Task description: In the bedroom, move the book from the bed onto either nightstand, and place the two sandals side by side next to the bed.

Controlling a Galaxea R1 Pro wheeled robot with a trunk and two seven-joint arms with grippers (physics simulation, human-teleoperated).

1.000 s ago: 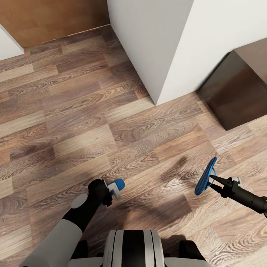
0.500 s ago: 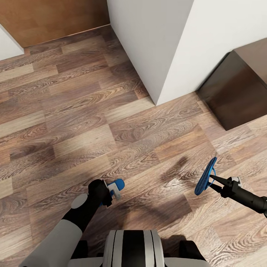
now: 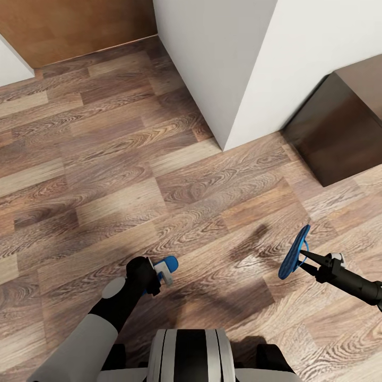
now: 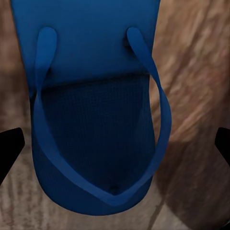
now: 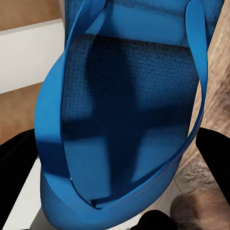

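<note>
- Left gripper (image 3: 161, 272) stays clamped on one blue sandal (image 3: 168, 262) above the wood floor (image 3: 106, 175).
- Right gripper (image 3: 306, 258) pinches the other sandal (image 3: 294, 251) by its strap (nothing has shifted), near a dark nightstand (image 3: 339, 132).

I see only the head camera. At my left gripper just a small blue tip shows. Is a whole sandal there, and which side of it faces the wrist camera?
Observer: Yes. The left wrist view shows a flat bright-blue sandal with thin blue straps, strap side toward the camera, with brown wood-plank floor behind it.
Operator: Do the left fingers touch it?
Observer: The dark left fingertips stand at the two edges of that view. One is clearly apart from the sandal, and I cannot tell where the grip is.
Operator: And the sandal on the right?
Observer: In the right wrist view the second bright-blue sandal also turns its strap side to the camera.
</note>
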